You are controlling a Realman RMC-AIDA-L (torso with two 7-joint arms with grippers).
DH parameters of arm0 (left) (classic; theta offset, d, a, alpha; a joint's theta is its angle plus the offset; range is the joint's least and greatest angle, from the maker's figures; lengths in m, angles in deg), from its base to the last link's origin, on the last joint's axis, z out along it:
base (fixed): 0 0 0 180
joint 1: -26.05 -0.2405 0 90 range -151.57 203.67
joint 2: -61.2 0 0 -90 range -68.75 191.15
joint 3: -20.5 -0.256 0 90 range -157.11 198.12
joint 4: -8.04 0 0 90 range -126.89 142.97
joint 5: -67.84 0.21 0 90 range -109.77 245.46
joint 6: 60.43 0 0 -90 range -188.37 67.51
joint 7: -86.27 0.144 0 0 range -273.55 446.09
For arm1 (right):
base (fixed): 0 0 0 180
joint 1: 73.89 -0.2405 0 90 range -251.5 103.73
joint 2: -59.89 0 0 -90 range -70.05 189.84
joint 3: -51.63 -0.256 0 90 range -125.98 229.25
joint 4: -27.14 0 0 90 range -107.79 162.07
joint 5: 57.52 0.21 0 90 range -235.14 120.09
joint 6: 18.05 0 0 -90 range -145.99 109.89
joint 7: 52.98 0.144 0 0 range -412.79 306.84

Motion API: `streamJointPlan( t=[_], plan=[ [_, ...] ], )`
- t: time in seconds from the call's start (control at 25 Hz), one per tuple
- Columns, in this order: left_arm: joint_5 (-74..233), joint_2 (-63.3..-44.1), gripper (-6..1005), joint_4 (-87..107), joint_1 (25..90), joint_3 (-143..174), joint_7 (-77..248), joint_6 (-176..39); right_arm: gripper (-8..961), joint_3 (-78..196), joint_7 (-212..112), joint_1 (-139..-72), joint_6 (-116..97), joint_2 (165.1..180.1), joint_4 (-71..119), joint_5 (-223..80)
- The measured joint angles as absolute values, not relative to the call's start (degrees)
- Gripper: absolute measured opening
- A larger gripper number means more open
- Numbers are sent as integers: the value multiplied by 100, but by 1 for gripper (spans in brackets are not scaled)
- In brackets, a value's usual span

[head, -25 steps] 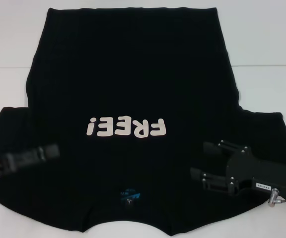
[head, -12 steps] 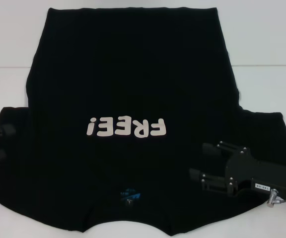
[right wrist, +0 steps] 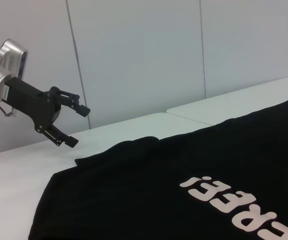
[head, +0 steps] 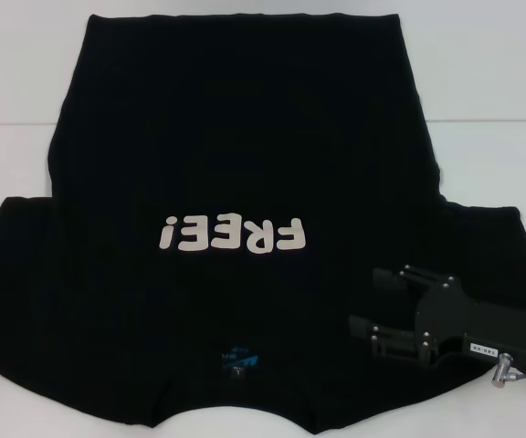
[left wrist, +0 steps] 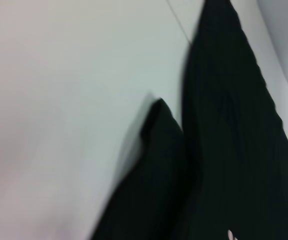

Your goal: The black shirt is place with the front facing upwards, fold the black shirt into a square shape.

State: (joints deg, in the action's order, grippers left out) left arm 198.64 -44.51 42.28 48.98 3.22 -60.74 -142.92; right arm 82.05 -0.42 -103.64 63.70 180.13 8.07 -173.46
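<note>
A white table (head: 491,73) with a thin seam line across it carries everything, and pale wall panels stand behind it in the right wrist view. The shirt (head: 245,137) lies flat and front up over most of the table, its collar at the near edge, its hem toward the far edge and a sleeve spread toward each side edge. The cream print (head: 231,236) on the chest reads "FREE!", upside down from the head. Just inside the collar sits a small blue neck label (head: 237,360), its writing too small to read. The right gripper (head: 373,304) sits low over the shirt's shoulder near the near right corner, fingers spread apart; whether they touch the cloth cannot be told. The left gripper (right wrist: 75,126) hangs above the table's left edge, off the sleeve, fingers parted and holding nothing.
</note>
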Motion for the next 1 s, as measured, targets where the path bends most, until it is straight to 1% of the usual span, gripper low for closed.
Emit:
streamJointPlan(
  t=[0.4, 1.0],
  plan=[
    [19987, -4471, 898, 3914, 4882, 324, -6174, -13596, 831, 8204, -42, -10359, 6342, 18013, 808, -17346],
    [20003, -4481, 887, 3896, 4860, 310, -6189, -13360, 830, 8204, -42, -10359, 6337, 18004, 873, -17345]
  ],
)
